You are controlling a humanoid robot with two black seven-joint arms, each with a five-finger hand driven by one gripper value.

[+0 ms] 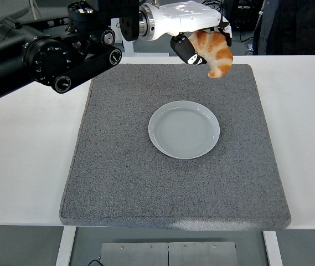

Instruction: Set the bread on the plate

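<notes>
Golden croissant in left robot hand, seemingly above mat's far edge

A robotics lab is showing itself here: a white counter is carrying a grey foam mat, with black cables trailing over the grey floor behind.

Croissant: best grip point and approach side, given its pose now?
Grip the croissant at its thick upper middle, coming from the left, as the left hand does now. It hangs curved with a tapered tip pointing down, free to drop onto the plate; the ends look too narrow to hold well.
</notes>
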